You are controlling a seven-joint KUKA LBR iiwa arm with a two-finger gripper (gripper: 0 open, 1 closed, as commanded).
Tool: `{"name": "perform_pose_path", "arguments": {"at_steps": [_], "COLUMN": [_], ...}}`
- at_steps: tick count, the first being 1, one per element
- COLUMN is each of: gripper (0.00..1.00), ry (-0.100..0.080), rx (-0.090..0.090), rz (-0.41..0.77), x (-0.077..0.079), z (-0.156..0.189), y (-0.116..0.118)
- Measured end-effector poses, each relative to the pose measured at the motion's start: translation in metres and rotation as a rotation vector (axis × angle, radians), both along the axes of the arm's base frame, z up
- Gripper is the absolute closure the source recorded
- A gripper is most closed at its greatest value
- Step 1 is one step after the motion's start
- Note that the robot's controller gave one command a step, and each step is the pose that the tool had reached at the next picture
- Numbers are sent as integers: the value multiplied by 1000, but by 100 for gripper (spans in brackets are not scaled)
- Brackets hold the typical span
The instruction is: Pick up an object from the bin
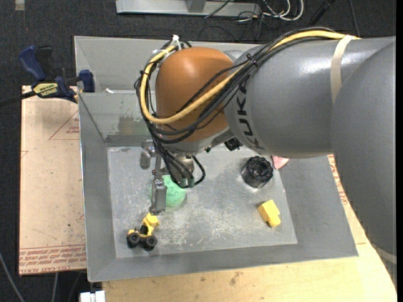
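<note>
My gripper (158, 197) hangs below the orange wrist cover at the bin's left middle, its one visible finger reaching down to the floor. A pale green rounded thing (174, 195) lies right beside that finger, touching or nearly touching it on the right. A small yellow and black toy vehicle (143, 233) sits just below the fingertip, near the bin's front left.
A black ring-shaped thing (257, 171) lies right of centre with a bit of pink (279, 163) beside it under the arm. A yellow block (270, 212) rests toward the front right. The arm covers the bin's back right part.
</note>
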State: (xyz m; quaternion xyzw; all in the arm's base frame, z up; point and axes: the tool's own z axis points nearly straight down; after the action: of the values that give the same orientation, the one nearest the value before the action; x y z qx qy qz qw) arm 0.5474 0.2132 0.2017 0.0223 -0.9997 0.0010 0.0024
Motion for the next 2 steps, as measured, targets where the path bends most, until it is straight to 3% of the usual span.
{"name": "perform_pose_path", "arguments": {"at_steps": [1, 2], "gripper": [0, 0], "ry": [-11, -6], "rx": [6, 4], "rz": [-38, 74], "x": [-18, -20], "z": [-44, -93], "y": [-10, -37]}}
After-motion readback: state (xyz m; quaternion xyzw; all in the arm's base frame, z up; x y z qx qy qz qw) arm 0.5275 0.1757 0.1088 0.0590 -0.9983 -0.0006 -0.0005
